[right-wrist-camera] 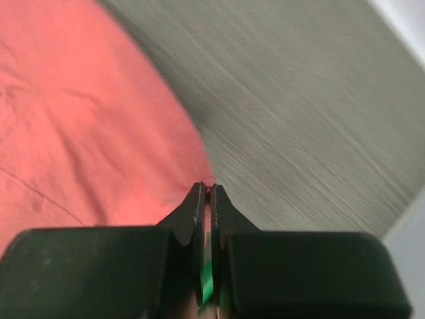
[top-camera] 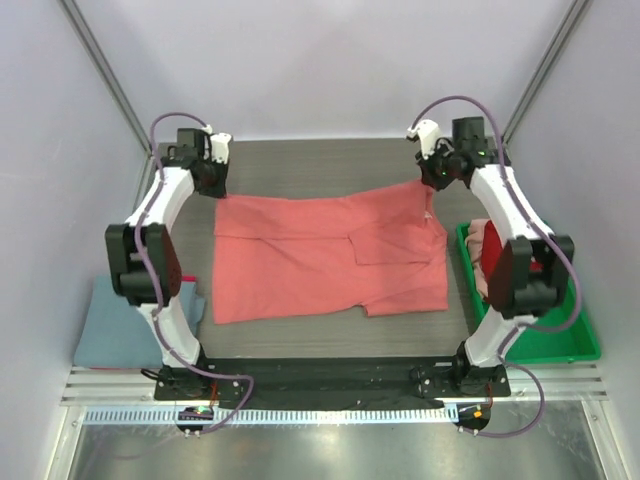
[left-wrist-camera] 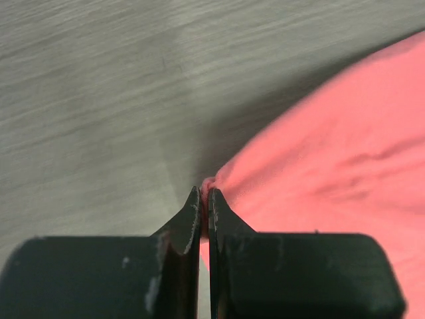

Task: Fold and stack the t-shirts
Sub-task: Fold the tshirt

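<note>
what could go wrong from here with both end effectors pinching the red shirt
1. The left end effector and right end effector each pinch only a sliver of the red t-shirt at a far corner, so either may slip when lifted.
2. The shirt lies creased with an overlapping flap, so the fold could come out crooked.
3. The green bin sits close beside the right arm; a wide swing might clip it.

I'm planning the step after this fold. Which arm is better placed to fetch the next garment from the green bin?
Right. The green bin sits beside the right arm's base, far from the left arm. Both the right gripper and left gripper pinch far corners of the red t-shirt.
</note>
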Action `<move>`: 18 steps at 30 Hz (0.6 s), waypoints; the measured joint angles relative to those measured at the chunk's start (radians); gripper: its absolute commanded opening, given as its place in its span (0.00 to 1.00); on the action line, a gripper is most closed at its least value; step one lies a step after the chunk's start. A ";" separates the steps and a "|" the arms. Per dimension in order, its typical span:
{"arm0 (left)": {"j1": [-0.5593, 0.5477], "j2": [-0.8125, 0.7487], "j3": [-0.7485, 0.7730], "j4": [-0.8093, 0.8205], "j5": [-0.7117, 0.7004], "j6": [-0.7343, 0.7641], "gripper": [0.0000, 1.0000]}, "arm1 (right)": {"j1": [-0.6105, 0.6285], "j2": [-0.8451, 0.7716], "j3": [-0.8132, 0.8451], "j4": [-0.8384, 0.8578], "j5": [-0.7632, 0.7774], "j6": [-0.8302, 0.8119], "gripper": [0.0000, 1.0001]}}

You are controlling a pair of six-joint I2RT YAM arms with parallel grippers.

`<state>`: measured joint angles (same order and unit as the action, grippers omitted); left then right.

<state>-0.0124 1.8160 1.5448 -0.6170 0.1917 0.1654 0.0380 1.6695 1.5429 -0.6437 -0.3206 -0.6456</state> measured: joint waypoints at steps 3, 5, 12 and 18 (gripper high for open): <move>0.000 0.140 0.091 0.007 -0.021 0.008 0.00 | 0.019 0.158 0.040 0.036 0.014 -0.008 0.01; 0.000 0.220 0.173 0.011 -0.042 0.021 0.00 | 0.020 0.262 0.118 0.047 0.030 -0.008 0.01; -0.007 0.441 0.416 0.067 -0.109 0.045 0.00 | 0.015 0.610 0.450 0.117 0.106 0.019 0.01; -0.029 0.532 0.488 0.118 -0.195 0.070 0.00 | 0.014 0.768 0.614 0.136 0.170 0.034 0.01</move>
<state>-0.0410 2.3482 2.0331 -0.4992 -0.0029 0.2352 0.0517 2.4374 2.1567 -0.5076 -0.1505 -0.6121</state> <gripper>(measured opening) 0.015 0.069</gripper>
